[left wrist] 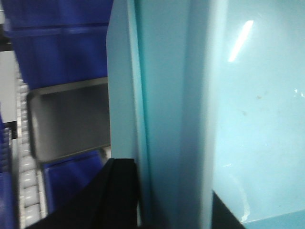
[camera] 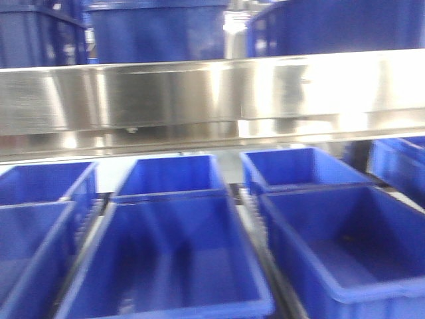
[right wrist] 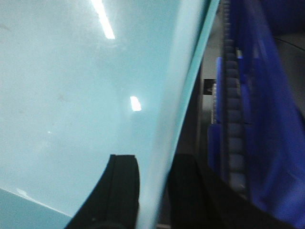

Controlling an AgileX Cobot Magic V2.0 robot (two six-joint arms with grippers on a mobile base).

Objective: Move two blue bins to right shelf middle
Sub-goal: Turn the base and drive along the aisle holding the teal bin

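- Bin wall of pale blue plastic: in the left wrist view the pale blue bin (left wrist: 248,119) fills the right half of the frame. Its smooth inner face is lit by a strip reflection, and its thick rim runs top to bottom through the middle.
- The left gripper (left wrist: 167,183) is set astride that rim. One black finger (left wrist: 119,195) is pressed against the outer side and the other is seen inside the bin at the lower right, so the wall is pinched between them.
- In the right wrist view the same pale plastic is seen, and its edge is clamped by the right gripper (right wrist: 152,162). One dark finger (right wrist: 121,191) lies on the inner face and the other just outside the rim, close together with the wall nipped between.
- The bin is shown only in the wrist views, held close to both cameras.
- Whether a second bin is nested in the first cannot be told.
- Beside the bin, royal-blue crates (camera: 172,259) are seen standing in rows on roller tracks (left wrist: 26,186).
- Above the crates, the steel shelf tier (camera: 212,86) is crossed by a broad brushed front rail, with more dark blue crates on top.
- A grey metal panel (left wrist: 71,119) is seen behind the left finger.
- Writing and labels cannot be read; every view is blurred.
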